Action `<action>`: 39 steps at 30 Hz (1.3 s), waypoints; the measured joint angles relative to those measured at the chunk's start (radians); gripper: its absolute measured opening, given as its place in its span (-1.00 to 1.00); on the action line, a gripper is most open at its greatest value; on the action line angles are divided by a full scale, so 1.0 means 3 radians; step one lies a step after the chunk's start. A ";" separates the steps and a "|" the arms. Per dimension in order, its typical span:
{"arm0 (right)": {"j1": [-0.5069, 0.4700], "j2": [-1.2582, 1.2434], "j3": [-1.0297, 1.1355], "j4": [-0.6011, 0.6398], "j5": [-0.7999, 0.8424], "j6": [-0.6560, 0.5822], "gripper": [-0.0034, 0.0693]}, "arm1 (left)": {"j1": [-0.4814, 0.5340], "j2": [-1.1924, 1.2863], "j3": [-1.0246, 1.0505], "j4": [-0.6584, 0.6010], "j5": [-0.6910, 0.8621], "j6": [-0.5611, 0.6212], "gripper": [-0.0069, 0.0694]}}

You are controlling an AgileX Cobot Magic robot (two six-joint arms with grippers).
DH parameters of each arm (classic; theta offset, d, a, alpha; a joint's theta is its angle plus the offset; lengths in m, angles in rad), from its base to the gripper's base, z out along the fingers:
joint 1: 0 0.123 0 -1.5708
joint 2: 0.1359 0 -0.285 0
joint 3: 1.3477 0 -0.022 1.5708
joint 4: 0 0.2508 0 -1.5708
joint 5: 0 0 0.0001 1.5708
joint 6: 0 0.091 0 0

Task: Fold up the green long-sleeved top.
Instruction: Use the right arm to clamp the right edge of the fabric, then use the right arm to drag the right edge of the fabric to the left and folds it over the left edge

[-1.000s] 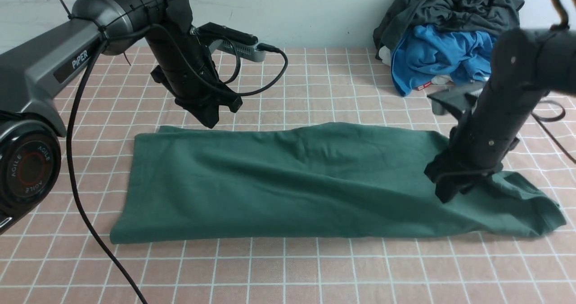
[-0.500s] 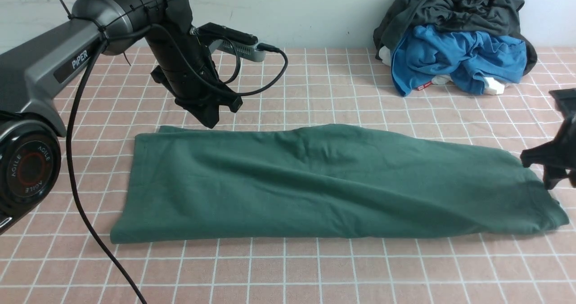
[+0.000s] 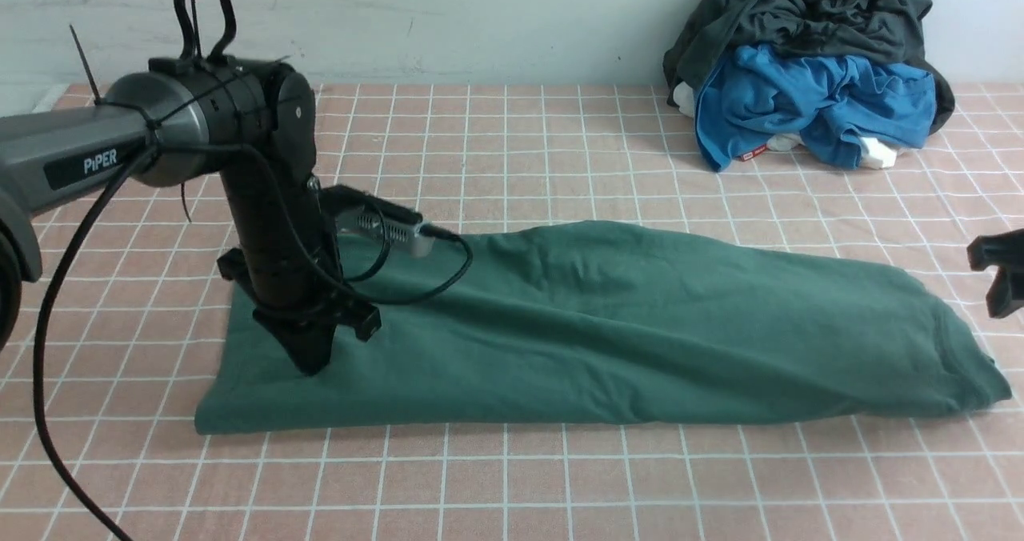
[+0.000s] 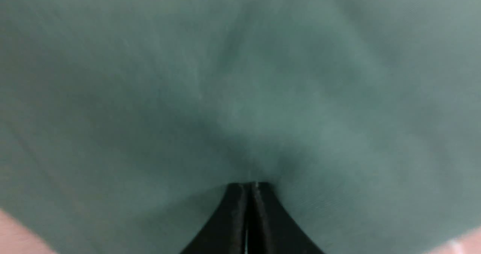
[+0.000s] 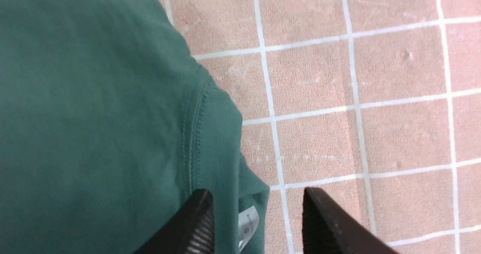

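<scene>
At twelve o'clock you have a plain, pale grey-white wall behind a pinkish tiled surface with white grid lines.

Your black left gripper pointed down with its jaws shut, below the grey-and-black left arm, which reached in with its wrist bent downward. Your black right gripper stood open, only its tip showing in the front view.

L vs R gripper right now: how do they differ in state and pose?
The left gripper is shut; the right gripper is open.
The left gripper is over the green top's left part; the right gripper is by its right end.
Both point downward, neither visibly holding cloth.
</scene>
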 joint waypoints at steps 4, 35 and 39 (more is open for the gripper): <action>-0.0014 0.0160 0.0050 0.0000 -0.0044 0.0017 0.28 | 0.0050 -0.0036 0.0200 0.0016 -0.0196 0.0000 -0.83; 0.0251 -0.0175 0.0044 -0.0429 -0.0031 0.0066 -0.83 | 0.0181 -0.0863 0.0271 0.0010 -0.0224 -0.0003 -0.83; 0.0244 -0.0576 -0.0100 -0.0763 0.0158 0.0234 -0.83 | 0.0181 -0.1457 0.0271 0.0010 -0.0154 -0.0003 -0.83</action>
